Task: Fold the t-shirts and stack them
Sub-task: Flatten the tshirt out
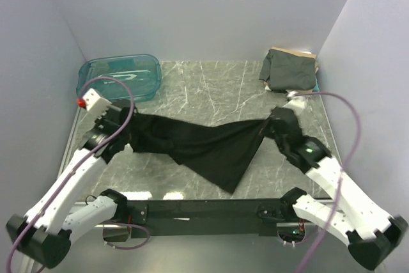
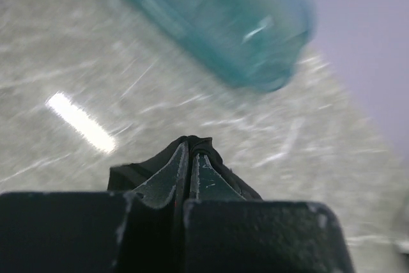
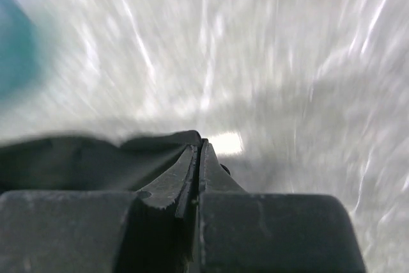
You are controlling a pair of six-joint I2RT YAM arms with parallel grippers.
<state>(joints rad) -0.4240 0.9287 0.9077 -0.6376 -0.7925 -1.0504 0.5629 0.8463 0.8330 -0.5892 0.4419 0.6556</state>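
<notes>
Left fingers (image 2: 167, 177) pinched tight on a fold of black cloth, right fingers (image 3: 171, 180) likewise, no gap btwn either pair; the black t-shirt (image 1: 211, 148) hangs stretched btwn them across the middle of the worktop (image 1: 211, 87), upper edge fairly taut w/ a sag at centre, a long point drooping toward the near edge, can't tell if it touches down; judged light, limp, no stiffness, so it'll keep shape only under tension and slump once let go; best held at corners or shoulder seams w/ a good bite of fabric, since a thin pinch could slip out; teal bin (image 1: 118, 78) sits far left, translucent, no cloth made out inside from above, only glare; far right corner has a folded grey-green t-shirt (image 1: 289, 71) lying on a tan t-shirt (image 1: 299, 52), just its edge showing.
</notes>
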